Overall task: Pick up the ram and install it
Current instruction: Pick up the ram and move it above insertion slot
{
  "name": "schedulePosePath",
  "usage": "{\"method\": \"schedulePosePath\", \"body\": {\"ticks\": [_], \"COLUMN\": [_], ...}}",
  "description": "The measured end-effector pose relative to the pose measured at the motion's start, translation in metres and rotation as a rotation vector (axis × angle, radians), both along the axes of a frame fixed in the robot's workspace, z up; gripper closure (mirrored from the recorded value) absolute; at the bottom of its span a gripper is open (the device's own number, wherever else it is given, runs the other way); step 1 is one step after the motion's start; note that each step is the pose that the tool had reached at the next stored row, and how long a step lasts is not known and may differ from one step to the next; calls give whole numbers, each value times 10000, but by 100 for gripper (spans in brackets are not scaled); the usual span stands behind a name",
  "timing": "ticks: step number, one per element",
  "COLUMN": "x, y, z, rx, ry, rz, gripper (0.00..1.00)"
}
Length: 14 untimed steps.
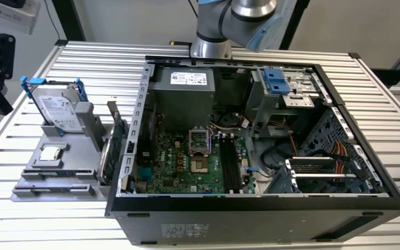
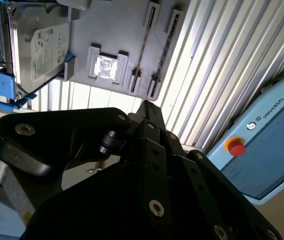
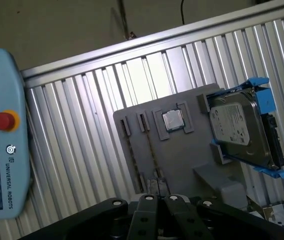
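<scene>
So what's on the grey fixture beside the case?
A silver hard drive in a blue frame stands on edge, a square chip lies flat, and two narrow slots run beside it. What the slots hold cannot be told.

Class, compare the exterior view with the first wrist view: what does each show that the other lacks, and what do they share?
Exterior view, not the first wrist view: the open computer case with its green motherboard inside. First wrist view, not the exterior view: a pale blue pendant with a red button. Both: the grey holder on the slatted table, carrying the blue-framed hard drive and a square chip.
</scene>
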<state>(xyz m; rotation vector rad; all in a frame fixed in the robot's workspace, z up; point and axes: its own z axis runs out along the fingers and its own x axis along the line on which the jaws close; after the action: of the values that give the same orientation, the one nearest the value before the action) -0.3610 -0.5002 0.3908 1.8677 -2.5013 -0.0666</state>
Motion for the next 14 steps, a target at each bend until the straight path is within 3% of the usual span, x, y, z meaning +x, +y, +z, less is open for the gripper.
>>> {"method": "schedulePosePath", "body": {"ticks": [14], "x": [6], "y": [-1], "z": [0], "rx": [0], "ry": [1], "rz": [474], "gripper": [100]}}
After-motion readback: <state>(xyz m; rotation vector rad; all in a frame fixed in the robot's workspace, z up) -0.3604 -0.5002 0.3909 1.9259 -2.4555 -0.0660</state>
